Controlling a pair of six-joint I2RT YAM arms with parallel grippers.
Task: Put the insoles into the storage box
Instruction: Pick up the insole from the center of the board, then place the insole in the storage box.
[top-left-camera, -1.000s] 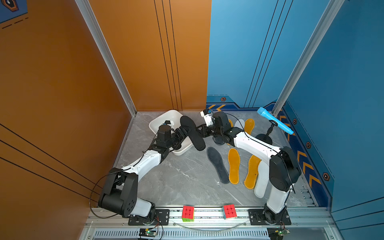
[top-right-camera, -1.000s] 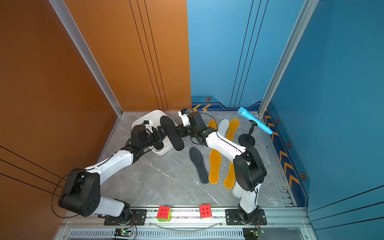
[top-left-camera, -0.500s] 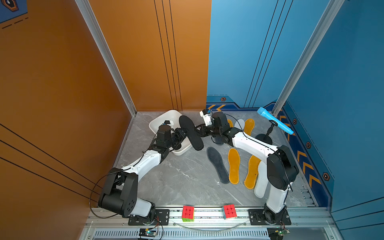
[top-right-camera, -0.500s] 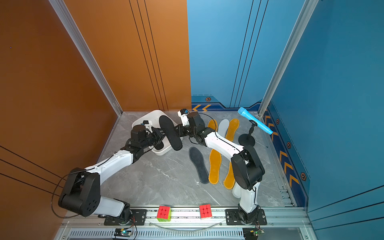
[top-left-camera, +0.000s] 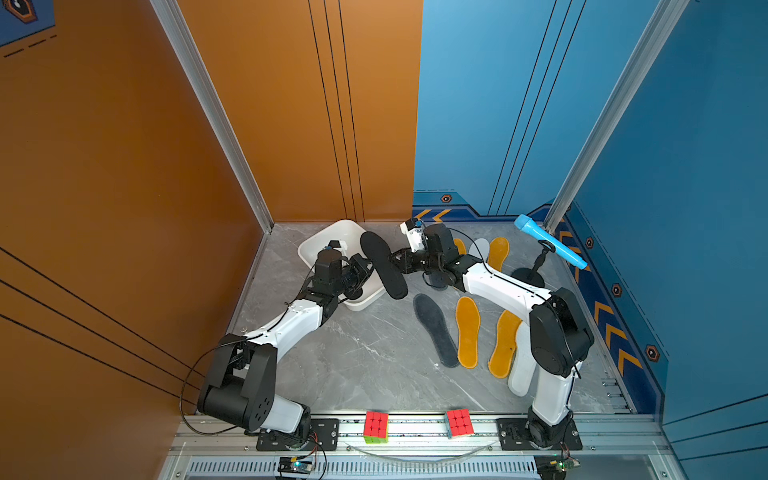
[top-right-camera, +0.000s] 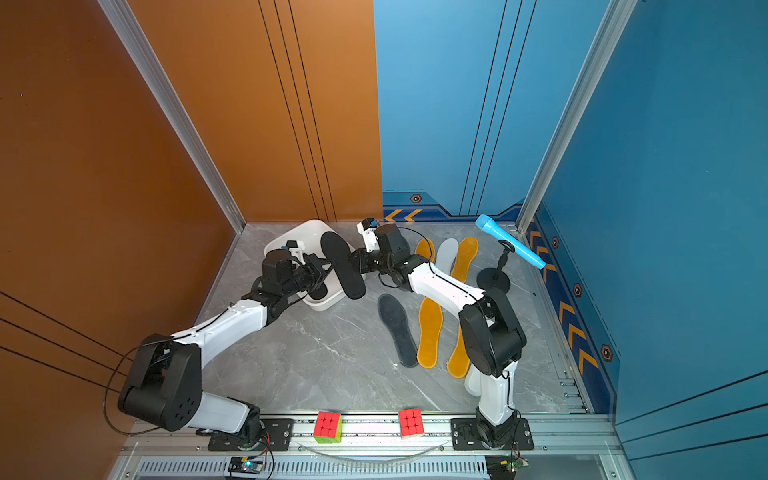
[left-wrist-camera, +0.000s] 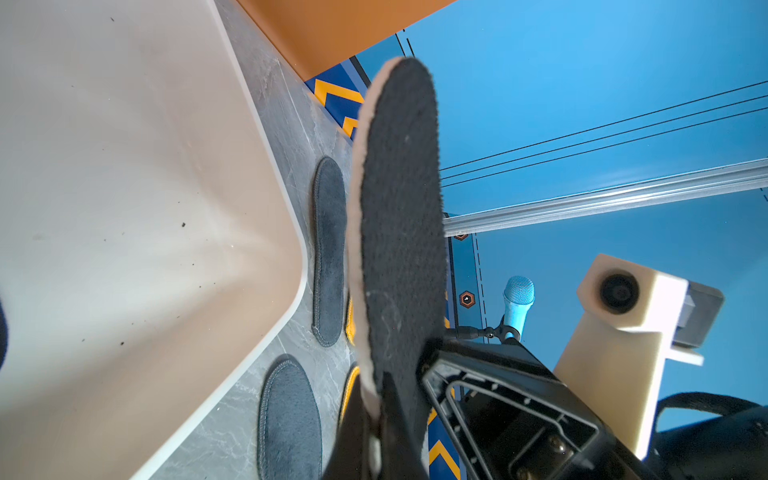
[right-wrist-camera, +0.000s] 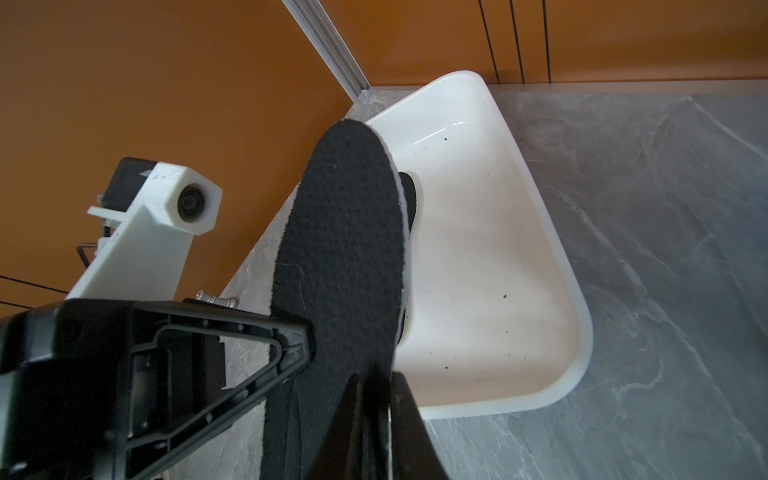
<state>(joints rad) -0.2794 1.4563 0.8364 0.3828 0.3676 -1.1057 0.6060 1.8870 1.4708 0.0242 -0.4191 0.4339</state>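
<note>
A black insole (top-left-camera: 382, 266) (top-right-camera: 343, 266) hangs in the air over the near right rim of the white storage box (top-left-camera: 332, 226) (top-right-camera: 307, 226). My left gripper (top-left-camera: 371, 269) (left-wrist-camera: 376, 399) is shut on one long edge. My right gripper (top-left-camera: 395, 264) (right-wrist-camera: 380, 386) is opening to let go of the opposite edge, its jaws close on both sides. In the right wrist view the held insole (right-wrist-camera: 340, 249) covers most of another dark insole (right-wrist-camera: 412, 195) lying in the box (right-wrist-camera: 478, 257). On the floor lie a dark grey insole (top-left-camera: 436, 328), two orange ones (top-left-camera: 467, 332) (top-left-camera: 503, 345) and a white one (top-left-camera: 523, 370).
More insoles (top-left-camera: 498, 251) lie by the back wall behind my right arm. A blue microphone (top-left-camera: 548, 241) on a black stand is at the back right. Two colour cubes (top-left-camera: 376, 426) (top-left-camera: 459, 422) sit on the front rail. Orange and blue walls close in the floor.
My left gripper has shut on the black insole's edge. The insole, with a gripper on each side, has hardly moved.
</note>
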